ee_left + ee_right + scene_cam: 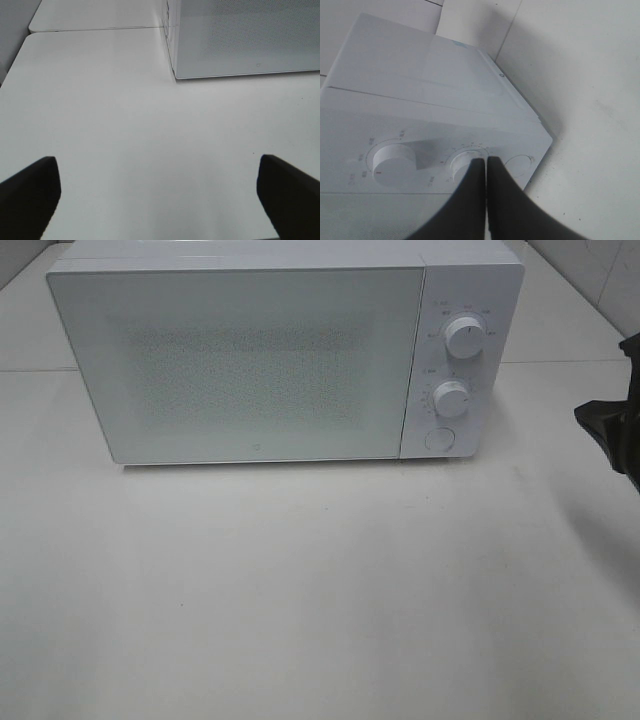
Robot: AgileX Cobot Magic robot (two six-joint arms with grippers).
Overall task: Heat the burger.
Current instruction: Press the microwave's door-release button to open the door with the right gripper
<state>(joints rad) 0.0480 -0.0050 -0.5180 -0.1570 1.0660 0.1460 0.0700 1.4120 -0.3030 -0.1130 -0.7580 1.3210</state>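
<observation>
White table (300,590) fills most of the high view, with pale wall tiles (600,270) behind the microwave (250,350), which stands toward the far side of the surface. The microwave's door (240,365) is shut, and its frosted, dotted panel lets nothing inside be made out. On the control strip beside the door sit an upper dial (464,336), a lower dial (452,399) beneath it, and a round button (438,438) at the foot.

The burger cannot be seen in any view, so its place relative to either set of jaws cannot be told. If it sits behind the door, the panel hides it.

The right gripper (486,161) has its jaws pressed flat together with nothing between them. In its wrist view the tips line up with the lower dial. From the high camera the right gripper shows only as a dark shape at the edge of the frame, off the microwave's control-panel side and apart from the casing.

The left gripper (157,167) hangs over bare table in front of the microwave's door-side corner. Its jaws are spread wide, and the two dark fingers (30,195) sit at opposite edges of its wrist view with only tabletop between them. It holds nothing and is clear of the microwave.
</observation>
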